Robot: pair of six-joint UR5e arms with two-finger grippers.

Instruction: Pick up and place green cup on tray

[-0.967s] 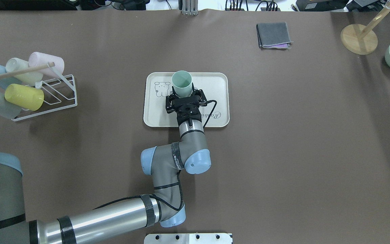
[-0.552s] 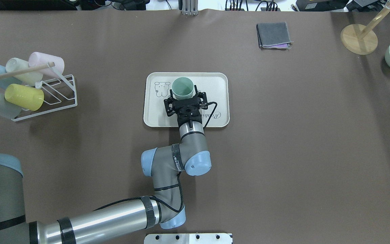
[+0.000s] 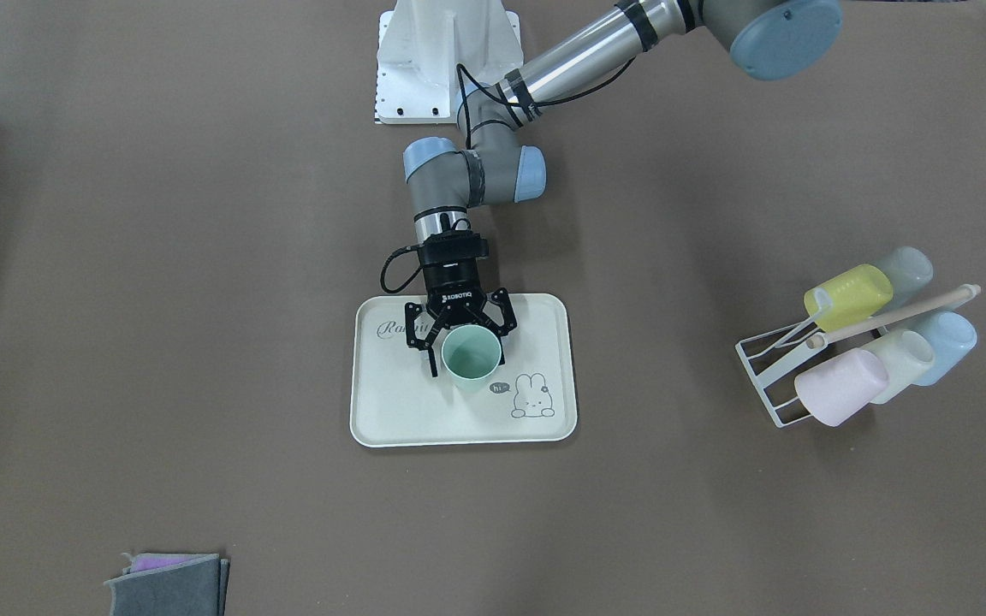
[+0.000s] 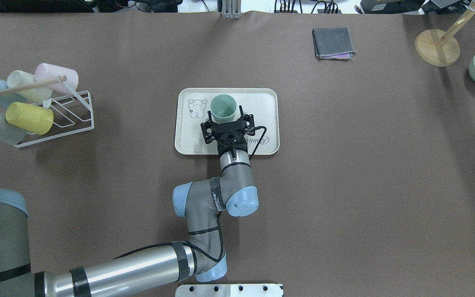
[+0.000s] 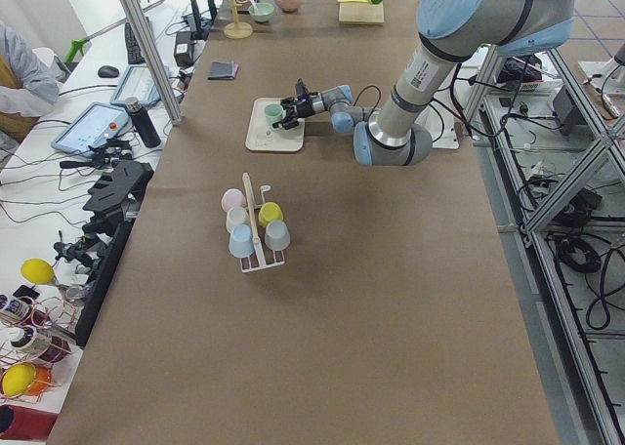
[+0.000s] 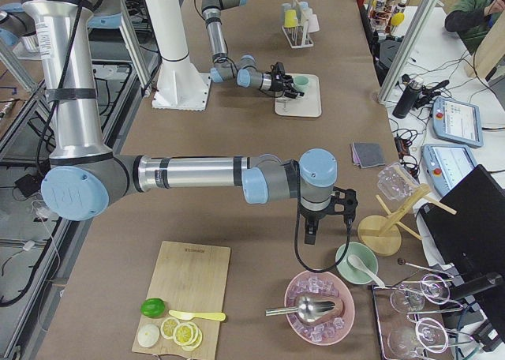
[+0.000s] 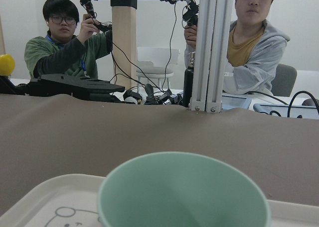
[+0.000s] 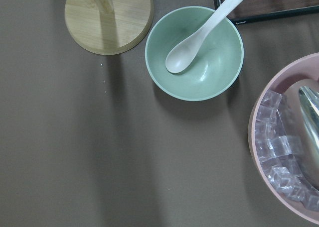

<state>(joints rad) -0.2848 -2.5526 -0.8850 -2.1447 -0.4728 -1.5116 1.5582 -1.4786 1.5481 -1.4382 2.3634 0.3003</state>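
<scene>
The green cup (image 4: 223,108) stands upright on the cream tray (image 4: 262,107), beside the bunny drawing. My left gripper (image 4: 224,112) is open, one finger on each side of the cup's near half and apart from its wall. In the front view the cup (image 3: 469,358) sits on the tray (image 3: 399,402) between the spread fingers. The left wrist view looks over the cup's rim (image 7: 184,192). My right gripper (image 6: 327,218) shows only in the exterior right view, and it is open.
A white wire rack (image 4: 68,111) with several pastel cups stands at the left. A folded grey cloth (image 4: 333,42) lies at the back. A wooden stand (image 4: 437,46) and a green bowl with a spoon (image 8: 194,53) are at the far right, beside a pink bowl of ice (image 8: 289,152).
The cup was tilted in the left gripper's grasp; it now stands upright on the tray. The gripper has opened and let go, and the arm has drawn back slightly.
</scene>
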